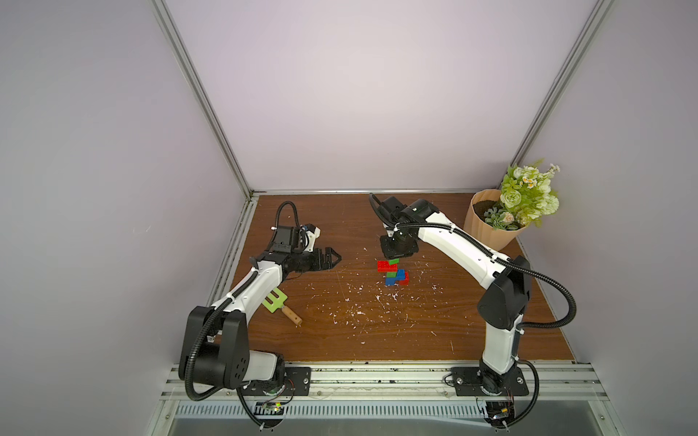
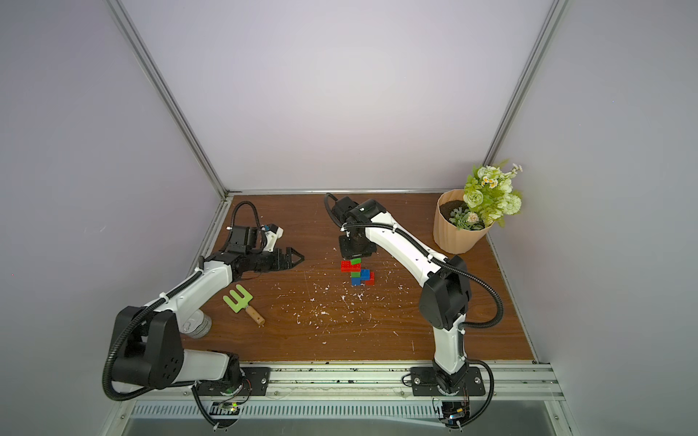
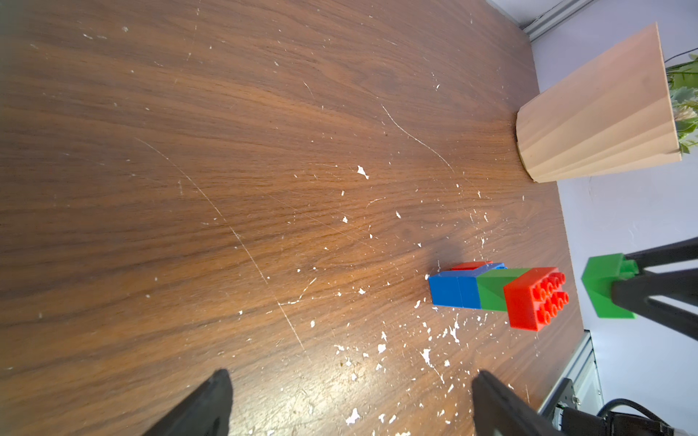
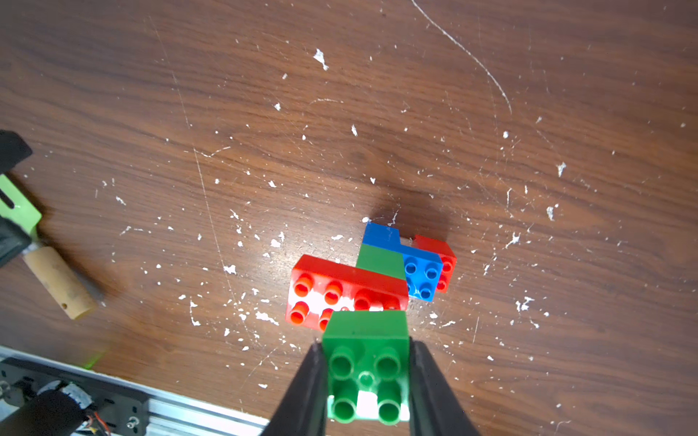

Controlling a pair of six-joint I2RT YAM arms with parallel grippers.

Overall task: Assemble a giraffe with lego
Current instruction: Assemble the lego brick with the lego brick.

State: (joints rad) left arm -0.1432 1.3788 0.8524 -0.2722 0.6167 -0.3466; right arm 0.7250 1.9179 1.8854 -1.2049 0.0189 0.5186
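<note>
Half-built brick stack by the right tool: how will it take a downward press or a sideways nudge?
Probably tip-prone: the stack stands tall on a blue and red base, and its long red brick overhangs one side. Likely rigid, since the bricks sit flush. It may skid, glossy plastic on a smooth table, with the left tool apart and nothing bracing it.
</note>
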